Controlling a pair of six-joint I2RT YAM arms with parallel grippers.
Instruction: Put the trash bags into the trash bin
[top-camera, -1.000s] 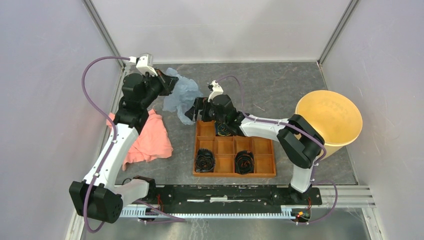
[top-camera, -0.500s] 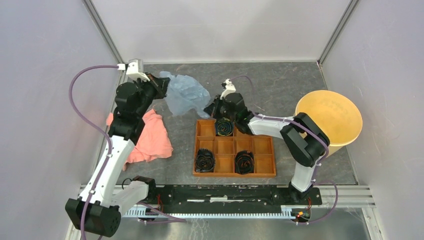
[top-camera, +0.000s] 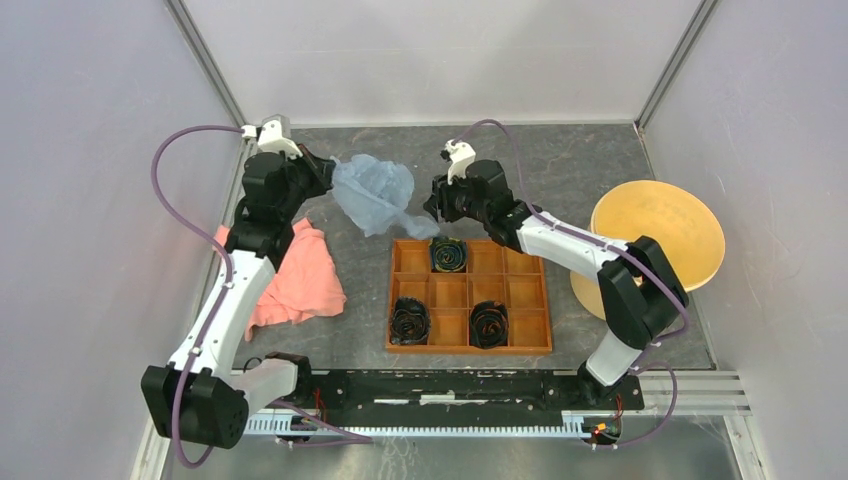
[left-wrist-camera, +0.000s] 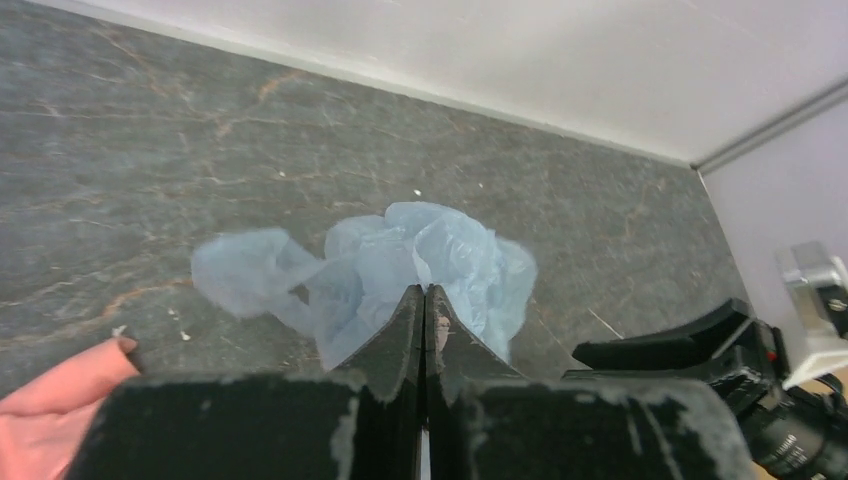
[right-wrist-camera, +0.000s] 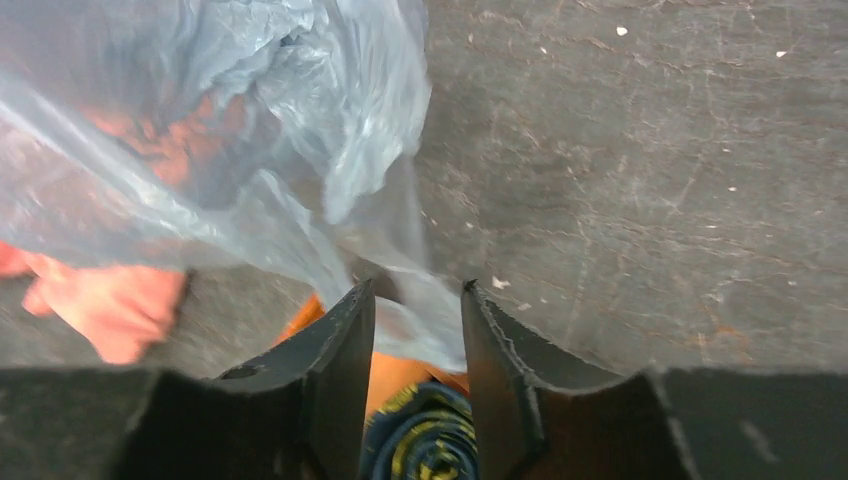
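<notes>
Orange tray (top-camera: 468, 349) is nearest, with black rolls (top-camera: 409, 320) in three of its compartments. Pink cloth (top-camera: 295, 280) lies left of the tray. Trash bin (top-camera: 665, 225) is right of the tray, well apart from the bag; can't tell how it stands. Trash bag (top-camera: 375, 195) is just beyond the tray's far left corner, hanging from the left gripper only. Left gripper (top-camera: 322, 172), far left of the tray, has its jaws pressed together on the bag's edge. Right gripper (top-camera: 432, 212), at the tray's far edge, has its jaws partly apart with film loose in the gap.

Marbled grey table (top-camera: 560, 160) — carrying pink cloth (top-camera: 300, 280), orange tray (top-camera: 524, 324), yellow bucket (top-camera: 660, 235).
</notes>
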